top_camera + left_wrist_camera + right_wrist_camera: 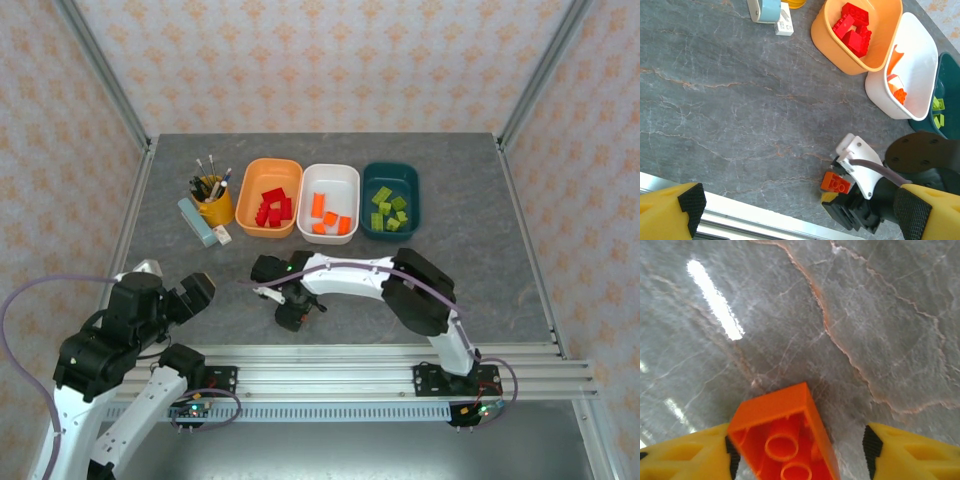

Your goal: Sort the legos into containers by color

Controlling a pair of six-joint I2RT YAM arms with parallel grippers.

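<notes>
1. The right hand point(291, 316) sits low over the grey desk point(480, 230), near its front edge, its fingers spread open around a lone orange lego point(782, 440).
2. In the right wrist view that lego shows its hollow underside. It touches one yellow finger point(685, 455), with a clear gap to the other.
3. The left hand point(800, 212) hangs wide open above the left part of the desk, well apart from the lego.
4. At the back, the orange tub point(268, 168) holds red legos point(272, 207), the white tub point(330, 171) holds orange ones, and the teal tub point(392, 169) holds green legos point(388, 210).
</notes>
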